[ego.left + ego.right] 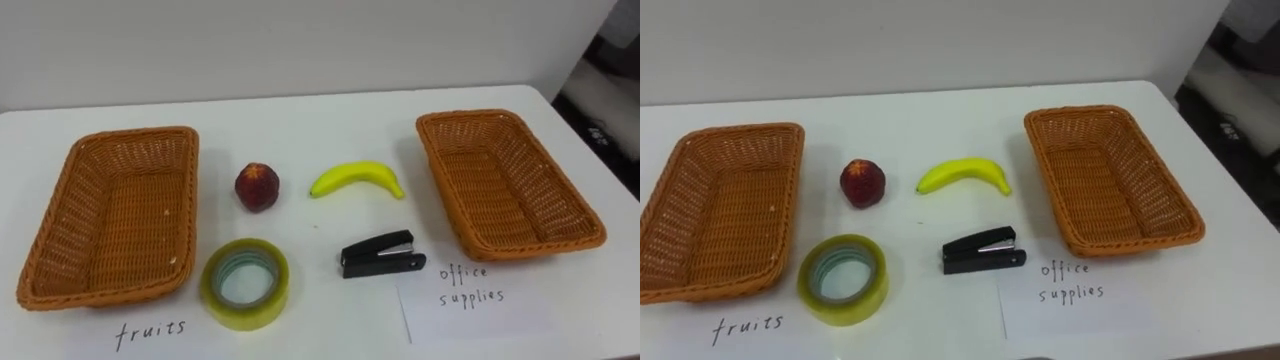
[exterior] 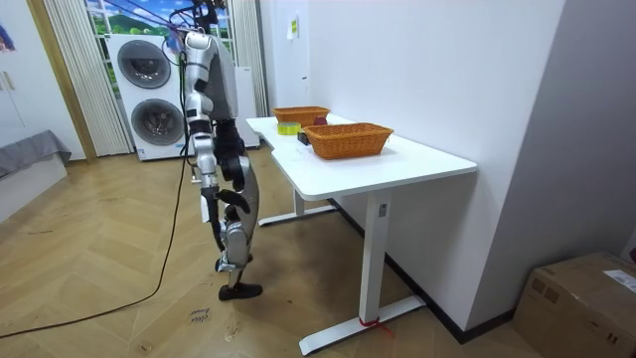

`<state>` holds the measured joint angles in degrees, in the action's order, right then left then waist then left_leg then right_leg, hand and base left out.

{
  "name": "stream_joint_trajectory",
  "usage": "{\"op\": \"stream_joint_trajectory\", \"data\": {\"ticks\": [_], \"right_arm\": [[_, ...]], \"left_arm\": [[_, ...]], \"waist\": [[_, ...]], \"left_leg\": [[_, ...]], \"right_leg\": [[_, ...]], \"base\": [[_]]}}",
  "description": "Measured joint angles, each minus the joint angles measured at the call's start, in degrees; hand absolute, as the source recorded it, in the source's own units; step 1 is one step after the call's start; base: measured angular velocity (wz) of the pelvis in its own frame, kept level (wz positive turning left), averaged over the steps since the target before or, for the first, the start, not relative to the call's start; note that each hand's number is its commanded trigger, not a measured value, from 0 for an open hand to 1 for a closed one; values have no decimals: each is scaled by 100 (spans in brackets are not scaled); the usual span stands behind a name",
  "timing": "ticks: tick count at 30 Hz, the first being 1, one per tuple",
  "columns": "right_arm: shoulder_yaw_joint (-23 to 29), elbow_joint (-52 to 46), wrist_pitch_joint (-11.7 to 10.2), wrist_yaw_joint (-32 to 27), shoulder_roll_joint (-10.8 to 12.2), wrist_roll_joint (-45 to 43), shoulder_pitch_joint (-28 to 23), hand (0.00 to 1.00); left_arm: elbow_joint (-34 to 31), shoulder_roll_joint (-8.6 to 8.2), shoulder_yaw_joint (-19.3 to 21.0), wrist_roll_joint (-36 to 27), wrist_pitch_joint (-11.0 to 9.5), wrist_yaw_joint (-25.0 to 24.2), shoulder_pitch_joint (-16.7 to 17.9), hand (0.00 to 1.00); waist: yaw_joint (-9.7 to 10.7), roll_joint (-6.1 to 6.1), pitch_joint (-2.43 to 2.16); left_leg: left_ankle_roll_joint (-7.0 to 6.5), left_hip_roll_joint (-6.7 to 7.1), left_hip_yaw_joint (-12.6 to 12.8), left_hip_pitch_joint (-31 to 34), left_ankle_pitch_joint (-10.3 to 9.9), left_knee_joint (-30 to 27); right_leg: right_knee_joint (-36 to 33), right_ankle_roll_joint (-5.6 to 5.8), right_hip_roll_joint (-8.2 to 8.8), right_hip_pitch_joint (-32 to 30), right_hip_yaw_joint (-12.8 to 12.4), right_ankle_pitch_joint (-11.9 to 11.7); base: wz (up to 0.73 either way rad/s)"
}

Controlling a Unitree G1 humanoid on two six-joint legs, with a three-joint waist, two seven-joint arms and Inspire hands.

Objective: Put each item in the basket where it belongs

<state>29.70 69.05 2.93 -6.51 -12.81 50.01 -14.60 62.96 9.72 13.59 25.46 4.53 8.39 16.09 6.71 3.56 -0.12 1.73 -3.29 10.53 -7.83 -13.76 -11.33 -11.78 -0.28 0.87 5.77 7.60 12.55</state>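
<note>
Bright even indoor light, soft faint shadows beneath stapler (image 1: 383, 254), table (image 1: 300, 120) evenly lit

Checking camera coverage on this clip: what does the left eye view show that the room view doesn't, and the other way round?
Left eye view adds: the banana, and the handwritten labels in front of the left basket and the right basket, both empty. Room view adds: the robot standing at the table's edge, two stacked washing machines behind it, and a cardboard box on the floor. Shared: the white table, both baskets, the tape roll, the red fruit and the black stapler.
</note>
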Motion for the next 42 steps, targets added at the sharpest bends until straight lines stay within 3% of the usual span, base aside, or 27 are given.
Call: {"op": "stream_joint_trajectory", "data": {"ticks": [6,12,15,21,24,28,35,42], "right_arm": [[377,-917,-82,-1042,-54,-43,127,0],[586,-2820,-301,-2338,-57,-387,37,0],[597,-3843,-633,-3075,-64,-642,30,0],[527,-4804,-1000,-4063,-64,-1467,-2,0],[524,-4987,-1163,-4354,-67,-1776,8,0],[459,-5775,-1187,-4595,-69,-2576,18,0],[96,-7033,-1236,-4716,-86,-3117,32,0],[64,-7372,-1294,-4707,-107,-4573,249,0]], "left_arm": [[-35,20,13,-29,-41,156,27,0],[-122,23,19,-125,-93,233,70,0],[-343,34,3,-137,-126,267,115,0],[-557,41,-190,-232,-242,267,290,0],[-554,40,-265,-236,-261,261,290,0],[-559,32,-361,-242,-300,225,294,0],[-539,52,-507,-235,-309,206,254,0],[-431,54,-540,-231,-322,203,175,0]], "waist": [[148,69,-6],[224,105,-19],[219,108,1],[192,142,3],[114,128,17],[71,104,27],[-1,116,23],[-134,133,46]], "left_leg": [[0,3,33,-8,0,3],[-1,8,76,41,1,-1],[-2,8,77,132,1,-7],[-2,9,90,154,2,5],[-2,9,98,160,2,8],[-2,11,112,205,2,14],[-1,10,137,205,2,14],[-1,10,141,184,2,16]], "right_leg": [[2,8,-1,-5,-54,3],[-56,16,-2,-132,-101,13],[-90,15,4,-210,-97,15],[-91,18,0,-206,-95,17],[-82,18,-3,-222,-109,17],[-92,20,-4,-282,-124,16],[-90,19,-5,-284,-134,16],[-66,19,-5,-275,-119,15]], "base": [[-3],[-4],[0],[0],[-3],[-2],[-1],[0]]}}
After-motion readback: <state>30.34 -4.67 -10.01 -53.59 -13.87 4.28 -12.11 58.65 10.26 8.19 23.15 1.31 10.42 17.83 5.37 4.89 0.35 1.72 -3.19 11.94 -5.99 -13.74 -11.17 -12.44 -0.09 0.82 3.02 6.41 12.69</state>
